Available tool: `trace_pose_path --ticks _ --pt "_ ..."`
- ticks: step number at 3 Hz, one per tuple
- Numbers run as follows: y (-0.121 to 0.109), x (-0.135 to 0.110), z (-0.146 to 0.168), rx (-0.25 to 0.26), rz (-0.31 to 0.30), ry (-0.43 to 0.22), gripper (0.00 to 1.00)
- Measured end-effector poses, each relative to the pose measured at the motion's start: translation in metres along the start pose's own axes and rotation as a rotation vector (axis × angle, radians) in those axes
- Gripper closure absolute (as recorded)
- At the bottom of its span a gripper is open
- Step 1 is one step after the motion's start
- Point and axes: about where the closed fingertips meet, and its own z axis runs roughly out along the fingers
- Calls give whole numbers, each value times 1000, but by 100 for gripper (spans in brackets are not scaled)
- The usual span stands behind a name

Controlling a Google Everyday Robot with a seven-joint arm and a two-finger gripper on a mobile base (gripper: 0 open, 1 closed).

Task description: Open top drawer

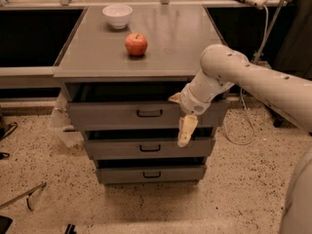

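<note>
The top drawer is the widest of three grey drawers under the grey table top, with a small black loop handle. It stands pulled out a little, with a dark gap showing above its front. My gripper is in front of the drawer's right part, to the right of the handle. It is open and empty. One pale finger hangs down over the drawer's lower edge. The other finger sits at the drawer's top edge.
A red apple and a white bowl sit on the table top. Two narrower drawers lie below the top one. A cable hangs at the right. The speckled floor lies in front.
</note>
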Motion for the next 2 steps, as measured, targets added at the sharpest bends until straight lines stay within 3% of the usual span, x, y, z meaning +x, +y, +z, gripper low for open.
trace_pose_path --ticks 2 --pt "-19 -3 14 62 -59 48 0"
